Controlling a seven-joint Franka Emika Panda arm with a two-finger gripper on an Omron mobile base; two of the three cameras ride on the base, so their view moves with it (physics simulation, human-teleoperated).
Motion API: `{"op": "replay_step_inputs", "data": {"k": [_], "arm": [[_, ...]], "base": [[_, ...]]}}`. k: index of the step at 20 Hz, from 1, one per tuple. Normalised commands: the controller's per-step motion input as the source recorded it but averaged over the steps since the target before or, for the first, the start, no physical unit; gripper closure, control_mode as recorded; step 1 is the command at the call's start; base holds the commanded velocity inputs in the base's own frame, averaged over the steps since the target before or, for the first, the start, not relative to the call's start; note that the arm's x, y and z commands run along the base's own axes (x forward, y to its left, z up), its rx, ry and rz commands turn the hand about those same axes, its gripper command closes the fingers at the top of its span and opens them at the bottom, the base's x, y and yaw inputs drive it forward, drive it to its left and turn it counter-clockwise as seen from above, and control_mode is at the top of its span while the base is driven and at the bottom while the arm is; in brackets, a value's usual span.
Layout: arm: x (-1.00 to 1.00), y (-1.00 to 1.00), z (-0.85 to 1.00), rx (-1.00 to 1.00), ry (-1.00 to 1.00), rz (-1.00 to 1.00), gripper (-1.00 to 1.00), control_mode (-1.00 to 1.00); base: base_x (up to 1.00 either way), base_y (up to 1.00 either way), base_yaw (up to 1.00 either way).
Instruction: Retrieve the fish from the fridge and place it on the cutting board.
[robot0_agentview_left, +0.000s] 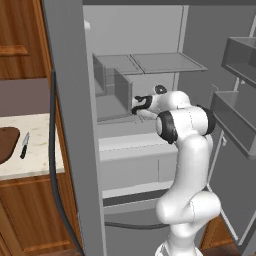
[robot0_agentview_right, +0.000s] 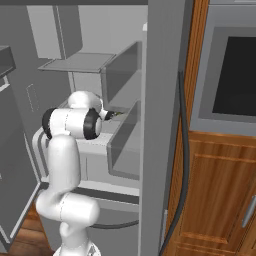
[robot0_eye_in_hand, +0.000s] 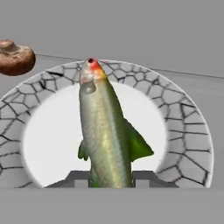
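End effector (robot0_eye_in_hand: 111, 177) fingers clasping fish (robot0_eye_in_hand: 106, 131) tail over white plate (robot0_eye_in_hand: 188, 131), inside fridge (robot0_agentview_left: 70, 125).

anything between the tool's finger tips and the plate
Yes. In the hand view the fish lies on the plate, its tail end sitting between the two finger tips of the tool.

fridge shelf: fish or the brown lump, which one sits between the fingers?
The fish, lying on the plate; its tail sits between the fingertips. The brown lump lies off the plate, far side.
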Motion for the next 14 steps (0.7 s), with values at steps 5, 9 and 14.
{"op": "replay_step_inputs", "data": {"k": [5, 9, 14], "arm": [[-0.54, 0.0, 0.86, 0.0, -0.02, -0.07, 1.0, -1.0], [-0.51, 0.01, 0.69, 0.02, 0.03, -0.08, 1.0, -1.0], [-0.87, 0.0, 0.11, 0.03, 0.0, -0.11, 1.0, -1.0]], "base": [[0.0, 0.0, 0.0], [0.0, 0.0, 0.0], [0.0, 0.0, 0.0]]}}
